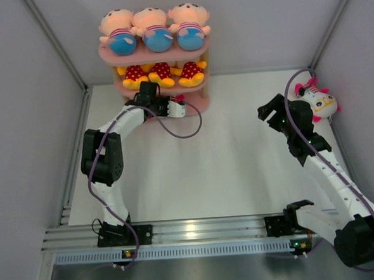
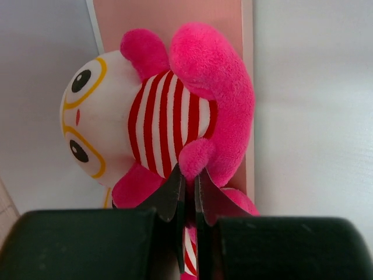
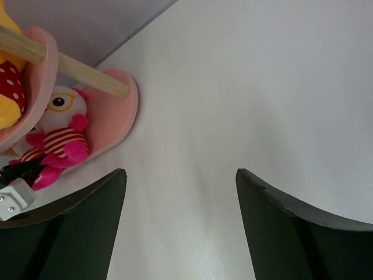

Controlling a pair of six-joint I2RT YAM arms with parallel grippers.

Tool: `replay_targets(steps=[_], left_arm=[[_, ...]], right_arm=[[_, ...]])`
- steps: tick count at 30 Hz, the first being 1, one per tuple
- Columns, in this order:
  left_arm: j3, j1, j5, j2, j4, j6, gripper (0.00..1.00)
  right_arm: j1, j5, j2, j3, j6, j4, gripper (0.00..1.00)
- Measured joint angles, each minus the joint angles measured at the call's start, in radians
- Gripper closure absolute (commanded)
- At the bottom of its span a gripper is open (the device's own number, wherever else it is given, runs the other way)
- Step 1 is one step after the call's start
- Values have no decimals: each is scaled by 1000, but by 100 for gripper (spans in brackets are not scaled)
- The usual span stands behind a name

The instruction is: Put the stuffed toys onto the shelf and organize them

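Note:
The pink shelf (image 1: 107, 56) stands at the back of the table. Three peach-headed stuffed toys (image 1: 157, 29) sit on its top board, and three yellow ones with red dotted bodies (image 1: 162, 73) on the middle board. My left gripper (image 2: 187, 178) is shut on a pink limb of a white-faced striped toy (image 2: 169, 125), which lies on the bottom board (image 2: 175, 17). The right wrist view shows that toy (image 3: 61, 140) under the wooden post. My right gripper (image 3: 180, 172) hangs open over bare table. Another white-faced toy (image 1: 321, 101) lies by the right wall, just beyond the right gripper (image 1: 269, 113).
Grey walls close in the table on the left, the back and the right. The shelf's wooden post (image 3: 87, 76) crosses above the bottom board. The left arm's purple cable (image 1: 183, 132) loops over the table in front of the shelf.

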Motion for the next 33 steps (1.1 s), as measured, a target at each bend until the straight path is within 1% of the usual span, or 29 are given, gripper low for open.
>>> replay_targets(steps=[4, 12, 13, 16, 17, 19, 25, 28, 29, 30, 31, 32, 33], left_arm=[[0, 8, -2, 0, -1, 6, 100], [-1, 15, -5, 0, -5, 8, 100], [-3, 15, -5, 0, -5, 8, 85], [-16, 15, -8, -2, -5, 11, 56], [-21, 16, -11, -3, -6, 8, 53], [-30, 17, -20, -7, -8, 0, 50], [-40, 19, -29, -32, -14, -6, 50], [-52, 20, -32, -64, -18, -5, 47], [-60, 20, -34, -77, -18, -4, 45], [-76, 20, -35, -95, -14, -1, 40], [-93, 20, -36, -113, -15, 4, 38], [-116, 20, -37, -137, -19, 10, 36], [-138, 20, -39, -160, -20, 13, 34]], right_arm=[[-36, -21, 0, 0, -10, 0, 23], [-159, -101, 37, 0, -16, -6, 22], [-165, -107, 37, 0, -16, -6, 22], [-188, -126, 37, 0, -16, -7, 22], [-197, -129, 37, 0, -16, -8, 21], [-212, -133, 36, 0, -16, -9, 21], [-230, -162, 32, 0, -21, -13, 21], [-237, -183, 24, 0, -27, -27, 20], [-240, -188, 21, 0, -32, -32, 20], [-246, -194, 19, 0, -36, -37, 19], [-254, -201, 17, 1, -42, -43, 18], [-264, -202, 15, 1, -48, -51, 18], [-287, -209, 13, 1, -52, -61, 15]])
